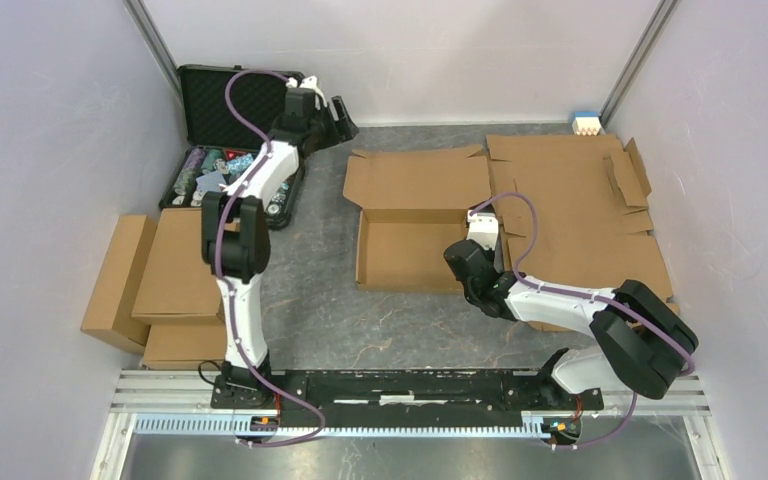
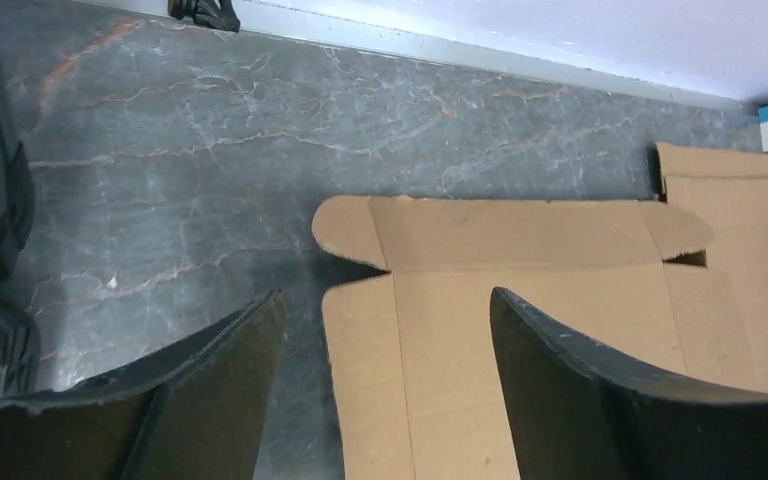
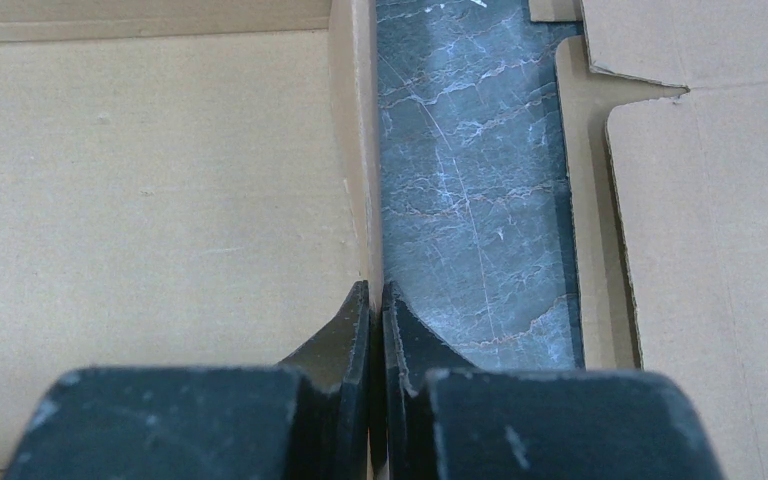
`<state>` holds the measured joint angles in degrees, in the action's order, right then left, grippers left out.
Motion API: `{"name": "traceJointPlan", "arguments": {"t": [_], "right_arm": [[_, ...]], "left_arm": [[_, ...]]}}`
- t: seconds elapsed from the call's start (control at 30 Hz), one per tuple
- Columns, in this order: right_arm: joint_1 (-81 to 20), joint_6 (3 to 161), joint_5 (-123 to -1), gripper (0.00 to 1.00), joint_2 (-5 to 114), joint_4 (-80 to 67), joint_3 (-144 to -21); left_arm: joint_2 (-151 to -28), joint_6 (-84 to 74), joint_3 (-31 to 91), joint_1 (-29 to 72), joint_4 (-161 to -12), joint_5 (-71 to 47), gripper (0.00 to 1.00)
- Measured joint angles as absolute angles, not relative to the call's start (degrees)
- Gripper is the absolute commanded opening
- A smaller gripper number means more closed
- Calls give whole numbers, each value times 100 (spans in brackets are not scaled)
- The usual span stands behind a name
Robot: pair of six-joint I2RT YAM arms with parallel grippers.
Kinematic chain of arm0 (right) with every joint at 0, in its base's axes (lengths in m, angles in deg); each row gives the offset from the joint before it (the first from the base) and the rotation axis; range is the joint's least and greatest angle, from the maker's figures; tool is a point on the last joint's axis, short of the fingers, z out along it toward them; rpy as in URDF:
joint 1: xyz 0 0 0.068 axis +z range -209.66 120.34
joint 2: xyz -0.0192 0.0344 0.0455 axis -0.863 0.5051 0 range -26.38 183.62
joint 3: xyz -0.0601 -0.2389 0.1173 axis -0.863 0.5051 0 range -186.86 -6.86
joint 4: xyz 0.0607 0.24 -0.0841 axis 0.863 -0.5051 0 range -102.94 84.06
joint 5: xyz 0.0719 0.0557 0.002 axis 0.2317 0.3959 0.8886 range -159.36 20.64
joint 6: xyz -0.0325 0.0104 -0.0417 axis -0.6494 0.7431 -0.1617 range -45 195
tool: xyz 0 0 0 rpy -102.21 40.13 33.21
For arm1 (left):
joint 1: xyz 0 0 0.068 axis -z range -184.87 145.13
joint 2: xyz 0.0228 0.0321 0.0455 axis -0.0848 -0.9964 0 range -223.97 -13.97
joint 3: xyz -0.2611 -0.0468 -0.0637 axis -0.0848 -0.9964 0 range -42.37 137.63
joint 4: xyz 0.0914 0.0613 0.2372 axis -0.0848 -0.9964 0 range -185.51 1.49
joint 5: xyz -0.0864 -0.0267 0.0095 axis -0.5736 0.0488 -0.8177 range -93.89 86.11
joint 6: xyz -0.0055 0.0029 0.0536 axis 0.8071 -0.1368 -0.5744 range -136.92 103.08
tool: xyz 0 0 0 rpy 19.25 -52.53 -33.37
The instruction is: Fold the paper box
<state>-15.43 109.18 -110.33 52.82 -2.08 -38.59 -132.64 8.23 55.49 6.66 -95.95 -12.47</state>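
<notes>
A half-made paper box (image 1: 415,225) lies in the middle of the grey worktop (image 1: 310,300), the job judged well short of done. The right tool (image 3: 375,290) is pinched narrow on the box's right side wall (image 3: 355,150), holding that wall upright at its near end, while the lid panel (image 2: 520,240) on the box's far side lies flat with its rounded ear flaps spread. The left tool (image 2: 388,295) hangs wide above the far left corner of the box, gripping nothing. What appears left is to tuck the ears and bring the lid over. The box's tray holds nothing. Left of the box and beyond it, a black case (image 1: 222,100) stands with its lid up and rows of poker chips (image 1: 200,175) inside. Nearer, also left of the box, closed cardboard boxes (image 1: 165,275) sit stacked, their contents hidden. Right of the box, flat cardboard sheets (image 1: 580,200) lie overlapped on the worktop
</notes>
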Motion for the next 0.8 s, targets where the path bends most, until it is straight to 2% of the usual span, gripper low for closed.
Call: {"name": "traceJointPlan", "arguments": {"t": [0.07, 0.13, 0.23, 0.37, 0.43, 0.5, 0.63, 0.73, 0.8], "right_arm": [[-1543, 10915, -11033, 0, 5282, -208, -3859], [-1543, 10911, -11035, 0, 5282, -208, -3859], [-1543, 10898, -11033, 0, 5282, -208, -3859], [-1545, 10894, -11033, 0, 5282, -206, -3859], [-1545, 10876, -11024, 0, 5282, -206, -3859], [-1548, 10863, -11015, 0, 5282, -204, -3859], [-1548, 10832, -11009, 0, 5266, -162, -3832], [-1548, 10813, -11004, 0, 5253, -160, -3821], [-1548, 10813, -10996, 0, 5253, -160, -3821]], "left_arm": [[-13824, 880, 6507, 642, -10262, -1338, 75], [-14138, 954, 6961, 616, -10797, -1387, 73], [-14361, 1024, 7121, 581, -11396, -1489, 64], [-14595, 1077, 7169, 564, -11814, -1725, 65], [-14659, 1090, 7180, 559, -11927, -1841, 62], [-14755, 1136, 7250, 559, -11978, -2051, 55], [-14862, 1254, 7276, 561, -11919, -2466, 34], [-14860, 1271, 7276, 561, -11790, -2680, 11], [-14857, 1254, 7276, 570, -11698, -2740, 2]]}}
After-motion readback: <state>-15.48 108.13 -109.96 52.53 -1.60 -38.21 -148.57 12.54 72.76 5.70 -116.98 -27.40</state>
